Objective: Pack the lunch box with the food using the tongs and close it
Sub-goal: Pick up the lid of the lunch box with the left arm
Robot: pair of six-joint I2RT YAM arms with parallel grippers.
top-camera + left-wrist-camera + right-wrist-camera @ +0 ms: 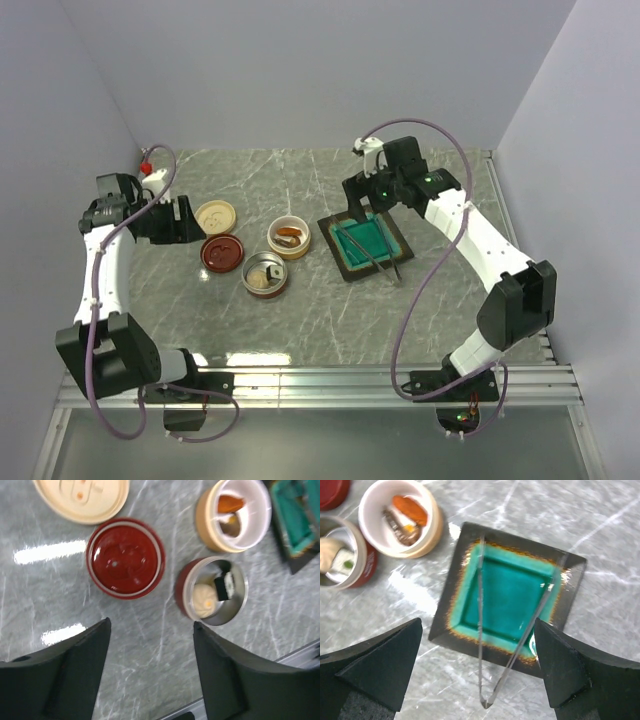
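The tongs (480, 630) lie across the square teal tray (445, 625), their joined end on the table beyond its rim; in the top view the tongs (386, 263) rest on the tray (347, 268). My right gripper (477, 621) hovers open above them, empty, and shows in the top view (362, 200) at the tray's far edge. A cream lunch box bowl (205, 520) holds an orange-red piece (229, 502) and a brown lump (231, 526). A steel-lined red bowl (182, 587) holds a pale round piece (204, 599). My left gripper (151, 622) is open and empty.
A red lid (125, 557) and a cream lid (82, 497) lie on the marble table left of the bowls. In the top view the left gripper (178, 220) hangs beside the cream lid (215, 215). A metal rail (320, 385) runs along the near edge.
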